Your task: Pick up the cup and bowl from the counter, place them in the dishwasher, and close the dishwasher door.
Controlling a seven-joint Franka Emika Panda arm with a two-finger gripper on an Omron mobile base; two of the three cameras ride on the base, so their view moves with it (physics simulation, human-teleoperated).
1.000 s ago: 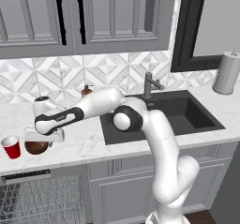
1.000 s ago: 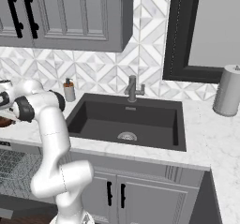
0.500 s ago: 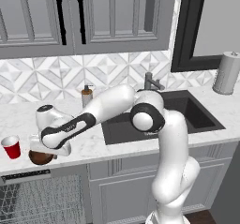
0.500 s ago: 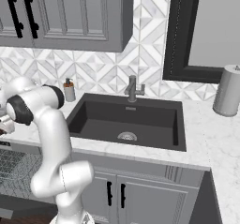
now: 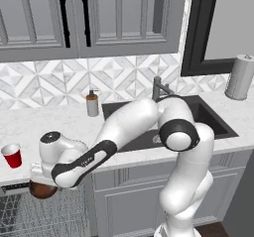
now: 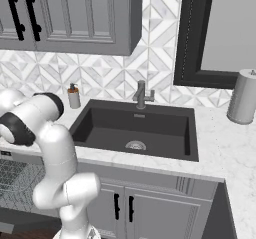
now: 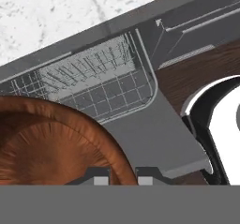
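My gripper (image 7: 124, 178) is shut on the rim of the dark-brown bowl (image 7: 44, 145). In the left base view the bowl (image 5: 42, 190) hangs just in front of the counter (image 5: 30, 127) edge, over the grey wire rack (image 5: 34, 216) of the open dishwasher. The red cup (image 5: 12, 155) stands upright on the counter, up and to the left of the bowl. Below the hand lie the rack (image 7: 96, 80) and the lowered dishwasher door (image 7: 152, 138).
A soap dispenser (image 5: 92, 103) stands to the left of the black sink (image 5: 198, 114) with its faucet (image 6: 141, 94). At the counter's far right is a paper towel roll (image 5: 240, 77). Grey cabinet doors (image 6: 150, 208) run under the sink. Beyond the door shows wooden floor (image 7: 201, 73).
The jaws closed on the bowl where it sat beside the cup. The arm then carried it forward and down off the counter edge, over the dishwasher rack.
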